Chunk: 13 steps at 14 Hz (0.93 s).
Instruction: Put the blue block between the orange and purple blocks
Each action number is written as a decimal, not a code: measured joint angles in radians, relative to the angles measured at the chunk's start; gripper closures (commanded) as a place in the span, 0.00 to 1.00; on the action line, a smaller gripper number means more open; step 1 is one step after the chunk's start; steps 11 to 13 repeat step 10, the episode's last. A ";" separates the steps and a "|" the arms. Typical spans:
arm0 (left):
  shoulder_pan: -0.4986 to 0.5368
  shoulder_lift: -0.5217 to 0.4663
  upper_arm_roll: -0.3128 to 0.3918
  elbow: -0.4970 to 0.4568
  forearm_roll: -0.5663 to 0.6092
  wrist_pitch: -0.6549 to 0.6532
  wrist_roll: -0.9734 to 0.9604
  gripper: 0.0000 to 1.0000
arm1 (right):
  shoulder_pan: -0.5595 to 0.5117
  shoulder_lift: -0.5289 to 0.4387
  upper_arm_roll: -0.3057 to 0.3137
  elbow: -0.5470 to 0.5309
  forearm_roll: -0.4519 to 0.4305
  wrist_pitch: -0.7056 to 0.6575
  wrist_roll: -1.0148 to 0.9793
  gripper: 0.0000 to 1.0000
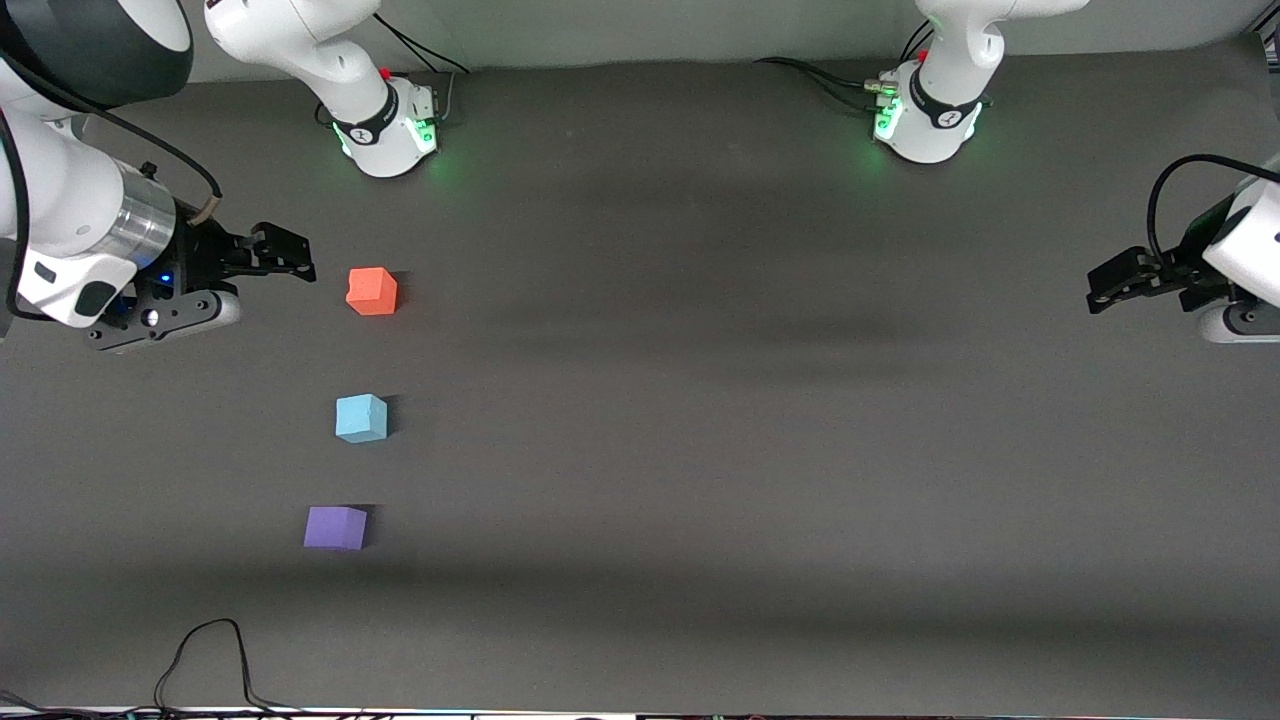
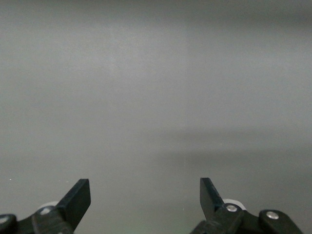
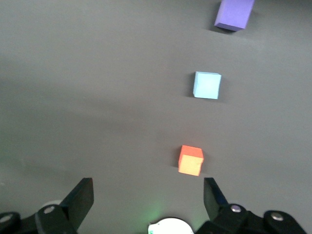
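A: What fills the scene?

B: A dark grey table (image 1: 700, 400), with both arm bases along its edge farthest from the front camera and a black cable (image 1: 205, 660) trailing at the nearest edge.

A: And the grippers?

B: The right gripper (image 1: 285, 252) hangs over the table at the right arm's end, jaws apart, empty, close to the orange block (image 1: 372, 291). The left gripper (image 1: 1110, 280) waits over the left arm's end, jaws apart, nothing between them.

A: The cubes?

B: They form a line toward the front camera: orange farthest, the blue block (image 1: 361, 418) in the middle, the purple block (image 1: 335, 527) nearest, all apart. Nothing stands among them.
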 measured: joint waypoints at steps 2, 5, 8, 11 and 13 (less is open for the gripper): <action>0.000 0.002 0.000 0.000 0.000 0.000 0.000 0.00 | -0.193 -0.021 0.187 -0.029 -0.012 0.006 0.000 0.00; 0.000 0.006 0.000 0.000 0.000 0.001 0.000 0.00 | -0.373 -0.068 0.358 -0.065 -0.013 0.014 0.000 0.00; 0.000 0.007 0.000 0.000 0.000 0.003 0.000 0.00 | -0.376 -0.098 0.371 -0.080 -0.014 0.015 0.000 0.00; 0.000 0.007 0.000 0.000 0.000 0.003 0.000 0.00 | -0.376 -0.106 0.375 -0.083 -0.019 0.015 0.000 0.00; 0.000 0.007 0.000 0.000 0.000 0.003 0.000 0.00 | -0.376 -0.106 0.375 -0.083 -0.019 0.015 0.000 0.00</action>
